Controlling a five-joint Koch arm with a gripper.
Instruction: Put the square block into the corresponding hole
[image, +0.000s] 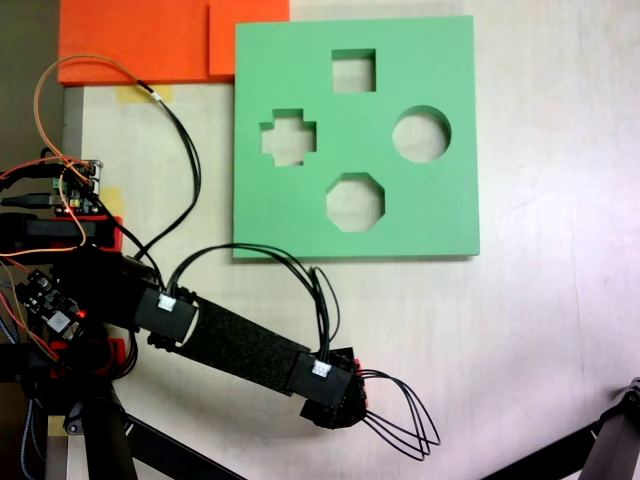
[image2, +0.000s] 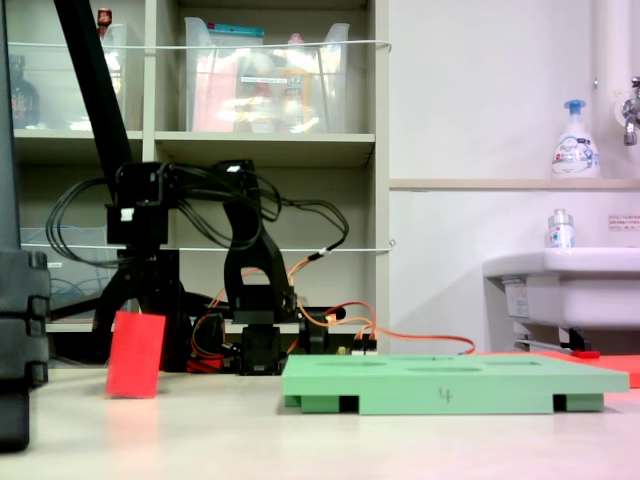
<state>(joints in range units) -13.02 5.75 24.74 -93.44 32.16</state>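
Both fixed views are evenly and fairly brightly lit by soft, diffuse light. From above, the pale table (image: 540, 330) looks washed out with a faint pinkish cast toward its right edge, the green foam board (image: 300, 220) throws only a thin dark shadow along its lower edge, and the whole picture is slightly soft. In the low side view the shelves (image2: 265, 148) at the back are dimmer, the dark arm (image2: 140, 200) loses detail against them, the near table surface is blurred, and the square block (image2: 135, 355) casts a faint reddish reflection on the tabletop.
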